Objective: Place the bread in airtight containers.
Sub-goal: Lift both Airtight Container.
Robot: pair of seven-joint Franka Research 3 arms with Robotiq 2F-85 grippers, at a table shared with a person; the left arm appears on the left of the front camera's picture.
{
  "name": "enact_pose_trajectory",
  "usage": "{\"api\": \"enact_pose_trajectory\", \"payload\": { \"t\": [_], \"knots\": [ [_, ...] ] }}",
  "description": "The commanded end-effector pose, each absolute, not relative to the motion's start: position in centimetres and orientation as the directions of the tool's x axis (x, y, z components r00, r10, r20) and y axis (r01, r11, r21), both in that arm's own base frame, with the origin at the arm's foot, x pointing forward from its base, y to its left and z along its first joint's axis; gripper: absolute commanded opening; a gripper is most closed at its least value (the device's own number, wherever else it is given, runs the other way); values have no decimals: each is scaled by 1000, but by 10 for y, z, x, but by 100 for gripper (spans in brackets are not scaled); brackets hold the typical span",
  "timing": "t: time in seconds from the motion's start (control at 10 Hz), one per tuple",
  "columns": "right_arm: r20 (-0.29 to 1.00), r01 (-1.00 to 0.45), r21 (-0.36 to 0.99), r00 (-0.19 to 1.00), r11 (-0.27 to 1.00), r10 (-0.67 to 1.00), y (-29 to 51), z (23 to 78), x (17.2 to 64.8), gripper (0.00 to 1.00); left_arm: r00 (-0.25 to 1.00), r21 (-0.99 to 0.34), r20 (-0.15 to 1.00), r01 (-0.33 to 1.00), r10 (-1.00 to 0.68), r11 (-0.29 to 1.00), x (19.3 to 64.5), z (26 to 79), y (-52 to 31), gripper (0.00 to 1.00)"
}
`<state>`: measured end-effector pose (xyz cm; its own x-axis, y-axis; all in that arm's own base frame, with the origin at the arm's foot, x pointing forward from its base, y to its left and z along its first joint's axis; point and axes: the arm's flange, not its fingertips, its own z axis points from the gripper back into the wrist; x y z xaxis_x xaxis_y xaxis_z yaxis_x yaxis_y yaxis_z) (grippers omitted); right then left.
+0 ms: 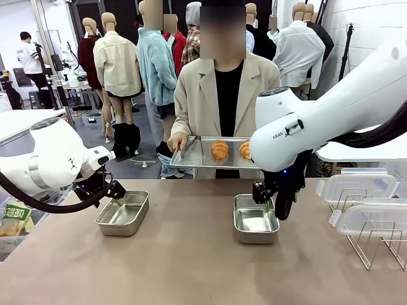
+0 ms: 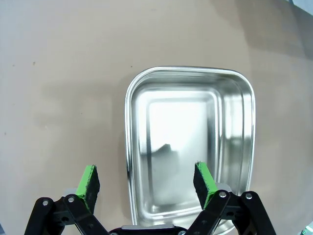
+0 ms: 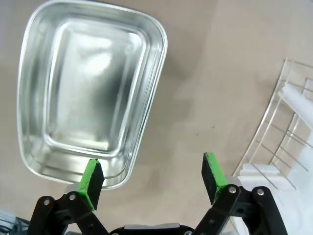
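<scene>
Hovering wide-open jaws over left pan (image 1: 126,217) and right pan (image 1: 253,223), bread (image 1: 220,150) well apart

Two shiny pans (image 1: 123,213) (image 1: 255,219) sit on the table (image 1: 191,267). Two breads (image 1: 220,150) (image 1: 245,149) lie on one big flat tray (image 1: 191,155) (a person (image 1: 226,89) holds it behind the table). Two clear lids (image 1: 356,187) (image 1: 372,219) rest on one wire rack (image 1: 372,244) on the table. Two white robot arms (image 1: 57,155) (image 1: 299,133) reach over the table.
</scene>
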<state>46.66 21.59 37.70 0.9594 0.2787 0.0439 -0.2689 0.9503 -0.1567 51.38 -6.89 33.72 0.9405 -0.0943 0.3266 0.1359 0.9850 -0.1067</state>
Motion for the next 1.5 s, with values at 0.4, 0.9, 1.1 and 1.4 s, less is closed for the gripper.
{"api": "enact_pose_trajectory", "payload": {
  "t": [0.4,0.9,1.1,1.4],
  "knots": [
    [27,-189,-62,981,980,190,224,334,484,100,961,-66,258,118,-98,991,532,315,-77,100],
    [50,-158,-56,986,986,161,222,326,484,32,964,-62,235,143,-125,988,532,311,-84,22],
    [52,-145,-53,988,988,148,223,324,487,0,966,-57,226,143,-127,988,532,310,-84,0],
    [49,-112,-57,992,992,115,224,323,489,0,967,-65,223,144,-126,987,532,311,-84,0]
  ]
}}
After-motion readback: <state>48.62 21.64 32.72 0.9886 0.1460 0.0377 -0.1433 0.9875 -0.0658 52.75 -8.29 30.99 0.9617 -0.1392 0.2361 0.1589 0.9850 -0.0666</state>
